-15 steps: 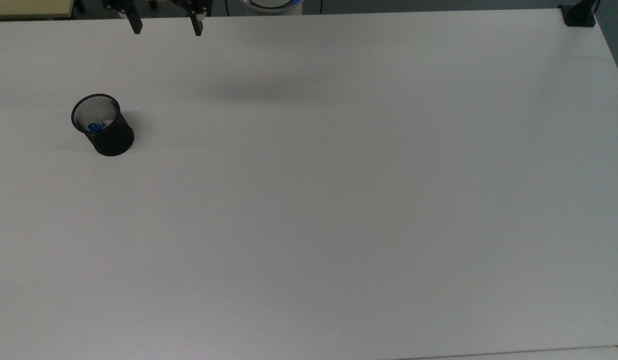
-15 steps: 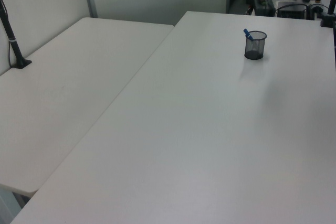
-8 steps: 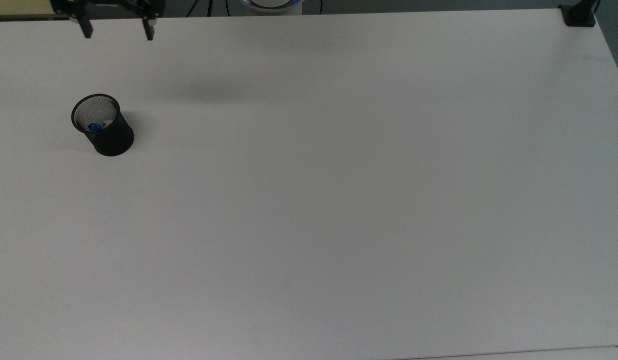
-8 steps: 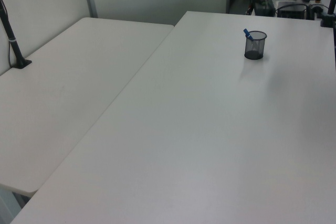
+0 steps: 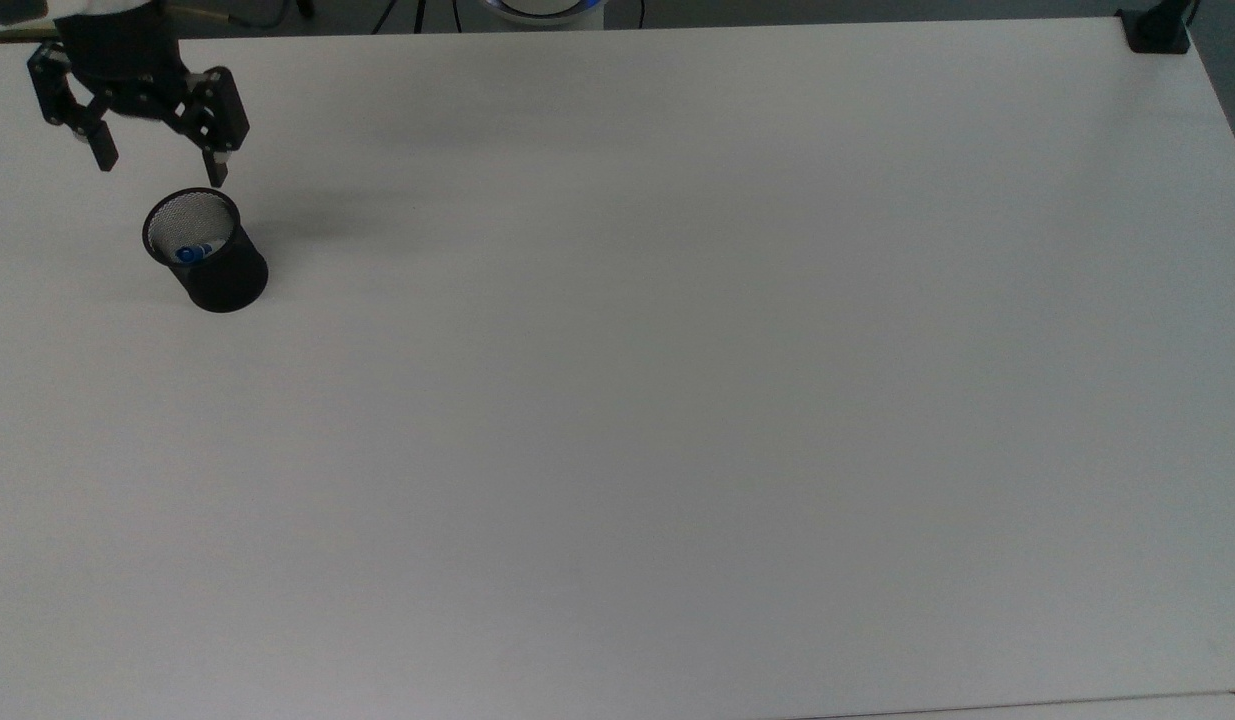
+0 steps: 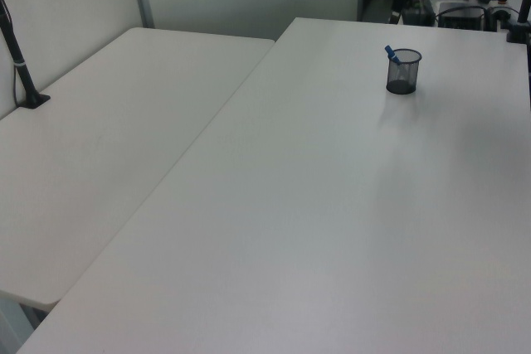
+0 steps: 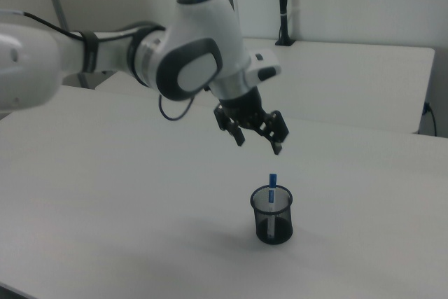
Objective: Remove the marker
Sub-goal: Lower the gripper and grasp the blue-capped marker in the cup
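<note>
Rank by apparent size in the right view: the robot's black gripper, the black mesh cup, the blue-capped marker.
1. Black gripper, though it may be nearer the camera.
2. Black mesh cup.
3. Blue-capped marker, mostly hidden in the cup.

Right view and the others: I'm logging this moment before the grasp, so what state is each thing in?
claw: open, empty, above the cup, apart from the marker.
marker: standing in the cup, leaning on the rim, blue end poking out.
black mesh cup: upright on the table, holding the marker.
table: carries the cup.
</note>
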You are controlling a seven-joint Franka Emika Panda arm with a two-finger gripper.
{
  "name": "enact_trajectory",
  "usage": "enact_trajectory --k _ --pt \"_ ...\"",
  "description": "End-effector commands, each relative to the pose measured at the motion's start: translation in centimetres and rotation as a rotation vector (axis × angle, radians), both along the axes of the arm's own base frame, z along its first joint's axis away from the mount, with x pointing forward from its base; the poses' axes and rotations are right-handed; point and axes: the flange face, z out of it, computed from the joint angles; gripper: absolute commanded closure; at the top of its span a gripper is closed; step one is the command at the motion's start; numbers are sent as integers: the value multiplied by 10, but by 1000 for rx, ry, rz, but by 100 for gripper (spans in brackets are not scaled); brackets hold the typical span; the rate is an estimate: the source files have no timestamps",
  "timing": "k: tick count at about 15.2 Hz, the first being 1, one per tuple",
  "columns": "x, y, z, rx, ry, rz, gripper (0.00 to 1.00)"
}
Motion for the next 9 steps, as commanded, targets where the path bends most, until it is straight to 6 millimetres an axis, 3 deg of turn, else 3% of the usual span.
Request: enact_trajectory --k 1,9 --pt "5 -14 -26 3 -24 -24 3" --pt "11 -16 -74 -3 -25 -27 21"
